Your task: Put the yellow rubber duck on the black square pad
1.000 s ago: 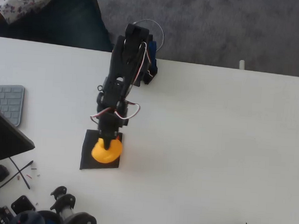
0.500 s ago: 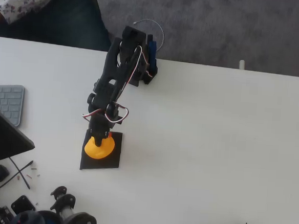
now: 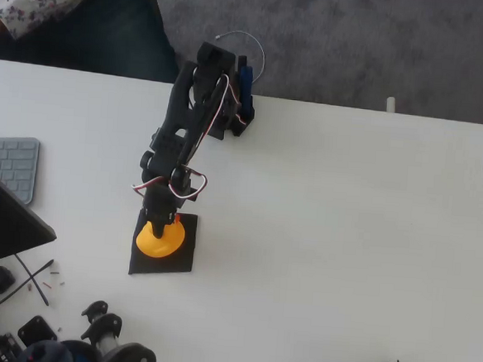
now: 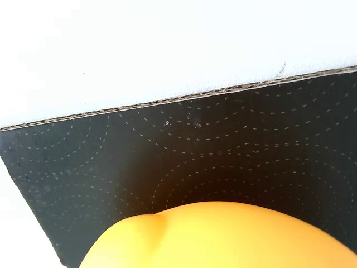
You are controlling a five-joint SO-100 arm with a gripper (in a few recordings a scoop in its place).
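Observation:
The yellow rubber duck (image 3: 158, 241) is over the left part of the black square pad (image 3: 178, 259) in the overhead view. My gripper (image 3: 159, 223) reaches down from the black arm onto the duck's upper edge and looks shut on it, though its fingers are mostly hidden by the wrist. In the wrist view the duck (image 4: 223, 237) bulges up from the bottom edge, with the pad (image 4: 223, 145) close beneath it and the pad's far edge against the white table (image 4: 167, 44).
A grey keyboard (image 3: 10, 165) and a dark slanted laptop edge (image 3: 2, 222) lie at the left. Black loose parts (image 3: 106, 337) clutter the bottom left. A person's sleeve (image 3: 38, 1) shows at top left. White table spreads open to the right.
Over the last second the arm swung left, carrying the duck from the pad's right part to its left part. Since half a second ago almost nothing has moved.

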